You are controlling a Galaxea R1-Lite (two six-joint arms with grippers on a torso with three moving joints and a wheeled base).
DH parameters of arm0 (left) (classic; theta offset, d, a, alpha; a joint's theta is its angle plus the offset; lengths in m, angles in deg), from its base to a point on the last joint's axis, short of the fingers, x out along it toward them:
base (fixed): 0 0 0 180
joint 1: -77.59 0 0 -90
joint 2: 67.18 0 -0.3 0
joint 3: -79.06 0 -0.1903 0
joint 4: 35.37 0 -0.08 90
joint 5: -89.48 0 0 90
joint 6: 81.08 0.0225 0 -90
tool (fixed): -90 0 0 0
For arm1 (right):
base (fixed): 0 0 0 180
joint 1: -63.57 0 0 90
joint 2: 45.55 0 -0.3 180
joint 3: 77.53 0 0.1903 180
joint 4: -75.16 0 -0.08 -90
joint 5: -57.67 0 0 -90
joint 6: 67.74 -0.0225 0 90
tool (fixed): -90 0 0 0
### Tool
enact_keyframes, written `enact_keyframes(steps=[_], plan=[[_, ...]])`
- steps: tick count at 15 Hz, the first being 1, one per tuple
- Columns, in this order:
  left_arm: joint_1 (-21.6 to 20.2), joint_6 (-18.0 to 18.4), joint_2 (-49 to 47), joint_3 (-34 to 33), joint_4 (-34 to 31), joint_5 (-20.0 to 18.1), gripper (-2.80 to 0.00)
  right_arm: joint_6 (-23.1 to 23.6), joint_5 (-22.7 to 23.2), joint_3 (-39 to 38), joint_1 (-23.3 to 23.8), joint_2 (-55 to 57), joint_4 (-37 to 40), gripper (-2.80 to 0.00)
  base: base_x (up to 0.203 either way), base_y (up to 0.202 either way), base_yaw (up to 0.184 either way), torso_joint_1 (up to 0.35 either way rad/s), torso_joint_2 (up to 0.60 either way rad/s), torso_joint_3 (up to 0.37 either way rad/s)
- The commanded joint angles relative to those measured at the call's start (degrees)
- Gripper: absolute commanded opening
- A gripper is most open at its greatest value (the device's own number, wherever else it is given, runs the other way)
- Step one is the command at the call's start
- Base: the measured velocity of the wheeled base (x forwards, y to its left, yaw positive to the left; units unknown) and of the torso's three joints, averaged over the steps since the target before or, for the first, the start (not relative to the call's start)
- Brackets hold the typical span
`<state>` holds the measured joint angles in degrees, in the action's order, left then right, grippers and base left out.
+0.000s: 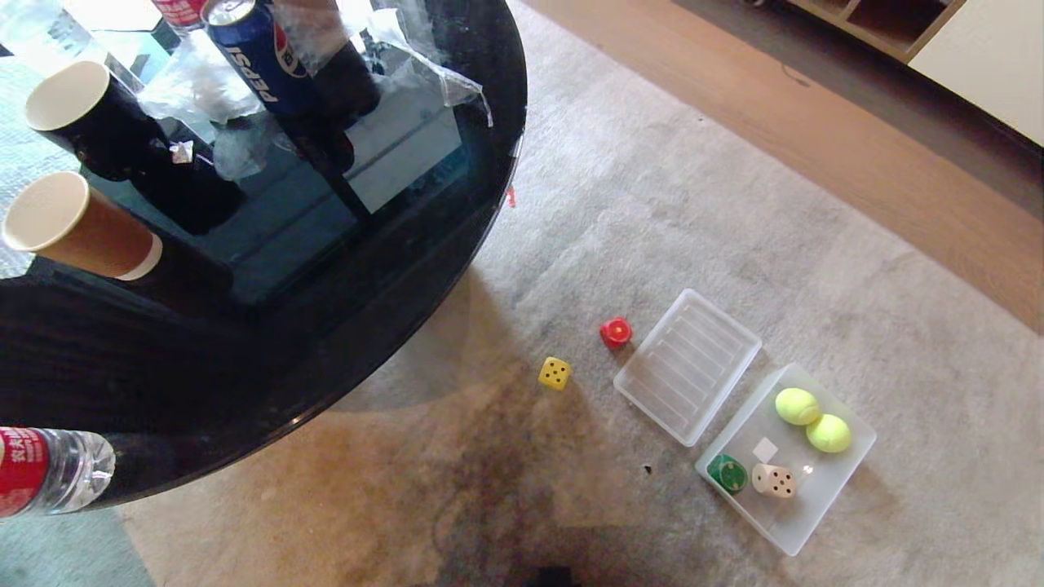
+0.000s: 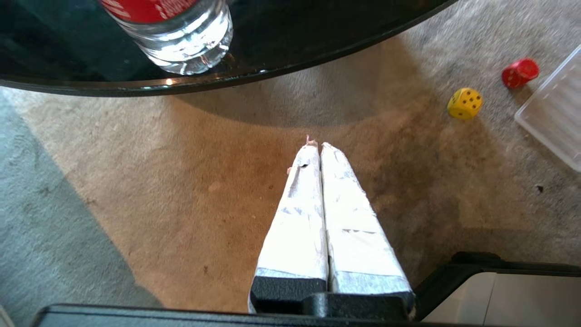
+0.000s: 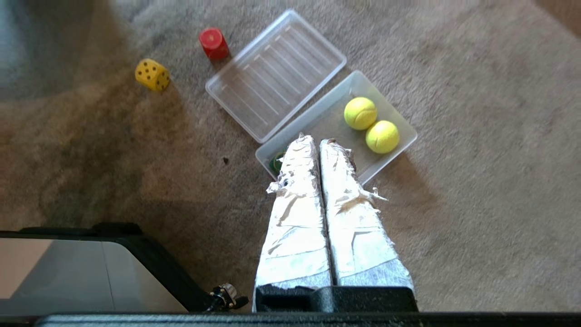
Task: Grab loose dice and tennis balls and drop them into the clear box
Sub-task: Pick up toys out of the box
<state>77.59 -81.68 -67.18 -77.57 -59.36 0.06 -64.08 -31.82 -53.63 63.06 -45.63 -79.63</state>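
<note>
Closest to our head camera, at its 8 o'clock edge, a water bottle (image 1: pixel 45 471) stands on the black glass tabletop (image 1: pixel 269 326), which also carries two paper cups (image 1: pixel 77 224) and a Pepsi can (image 1: pixel 261 57); neither arm shows here. On the carpet (image 1: pixel 571 505), the yellow die (image 1: pixel 555 372) and the red die (image 1: pixel 616 332) lie loose, just at 9 to 10 o'clock of the ribbed lid (image 1: pixel 687 365). At 4 o'clock of the lid sits the clear box (image 1: pixel 816 522), already holding both tennis balls (image 1: pixel 797 405), the green die (image 1: pixel 727 473) and the beige die (image 1: pixel 774 480). From our left wrist, the left gripper (image 2: pixel 317 144) hangs over bare carpet with its taped jaws clenched on nothing; the yellow die (image 2: pixel 464 103) and red die (image 2: pixel 520 72) lie close together at about 2 o'clock of the tips. From our right wrist, the right gripper (image 3: pixel 313 141) hovers above the clear box (image 3: pixel 390 150), jaws pressed together and empty; the yellow die (image 3: pixel 152 74) lies at 10 o'clock and the red die (image 3: pixel 213 43) at 11 o'clock, with the lid (image 3: pixel 276 75) between them and the box. We judge two dice remain, both lying between our arms, the left arm perhaps slightly nearer the yellow one; being cubes, they offer no long axis to align with.
</note>
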Motion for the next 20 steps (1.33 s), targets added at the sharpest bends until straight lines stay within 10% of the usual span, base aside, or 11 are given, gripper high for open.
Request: enact_keyframes(steps=[1, 20], plan=[[0.0, 0.0, -0.1, -0.1, 0.0, 0.0, -2.80, 0.0, 0.0, 0.0, 0.0, 0.0, 0.0, -2.80, 0.000, 0.000, 0.000, -0.001, 0.00, 0.196], [0.0, 0.1, 0.0, 0.0, 0.0, 0.0, -2.80, -0.1, -0.1, 0.0, 0.0, 0.0, 0.0, -2.80, 0.001, -0.002, 0.053, 0.002, 0.00, 0.062]])
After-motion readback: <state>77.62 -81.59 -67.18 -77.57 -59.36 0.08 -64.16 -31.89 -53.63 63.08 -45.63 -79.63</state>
